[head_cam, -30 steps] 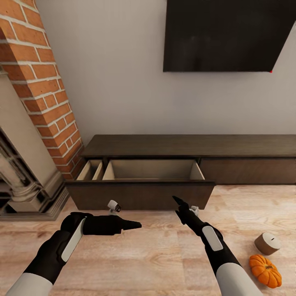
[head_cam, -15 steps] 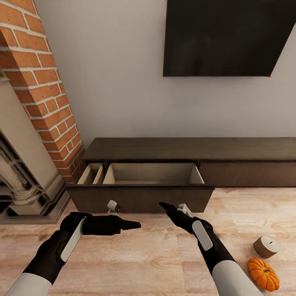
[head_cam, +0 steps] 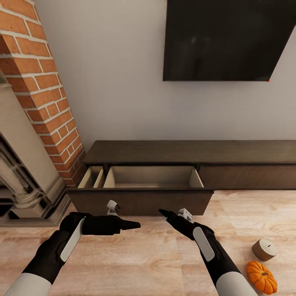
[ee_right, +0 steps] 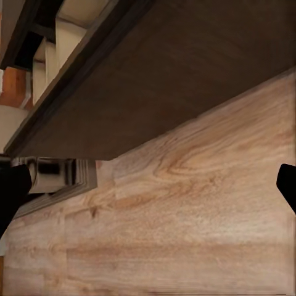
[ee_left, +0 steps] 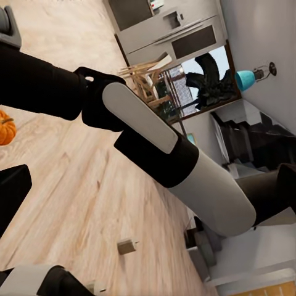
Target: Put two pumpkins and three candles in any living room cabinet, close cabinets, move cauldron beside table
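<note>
The long, low dark brown cabinet (head_cam: 193,153) stands against the wall with one flat, handle-less drawer (head_cam: 142,200) pulled out, showing a bare tan interior. On the wooden floor (head_cam: 144,255) at the robot's right, a ribbed orange pumpkin (head_cam: 261,276) with a short dark stem sits just beside a stubby beige candle (head_cam: 264,249). The left claw (head_cam: 133,225) looks open; the right claw (head_cam: 163,213), near the drawer front, is released and grasps nothing.
</note>
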